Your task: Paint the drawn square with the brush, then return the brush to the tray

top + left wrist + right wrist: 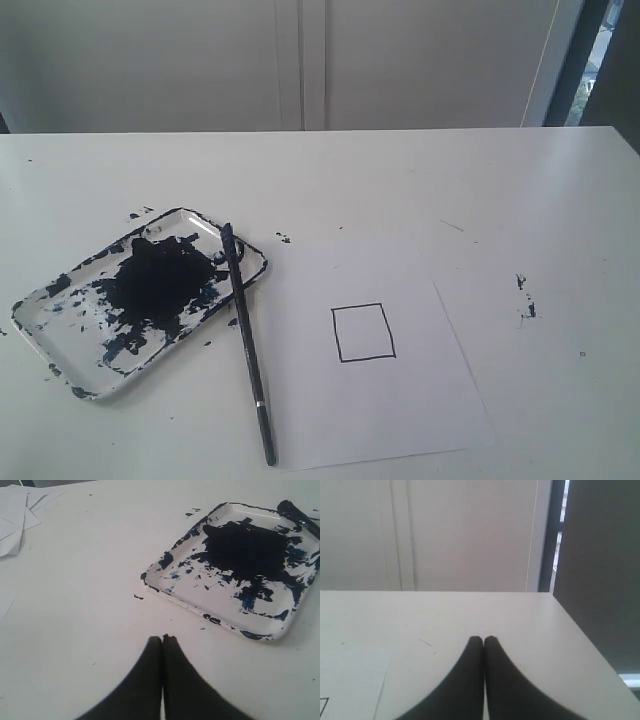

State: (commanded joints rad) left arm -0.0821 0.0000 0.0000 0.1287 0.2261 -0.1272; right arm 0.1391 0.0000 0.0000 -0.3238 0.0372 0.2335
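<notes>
On a paint-flecked white table (450,180) before pale cabinet doors (400,60), the brush (248,345) rests tip-first on the tray (60,345) rim beside the unpainted drawn square (363,332), left gripper (162,638) and right gripper (483,639) both pressed together, empty.

My claw (483,641) has its tips pressed together over the white table (530,630), with a paper sheet (350,680) just beside it.

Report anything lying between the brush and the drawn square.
Nothing visible does. The long thin black paintbrush lies with its tip on the rim of the paint-blotched white tray and its handle end at the edge of the white paper sheet; only bare paper separates it from the small black-outlined square.
</notes>
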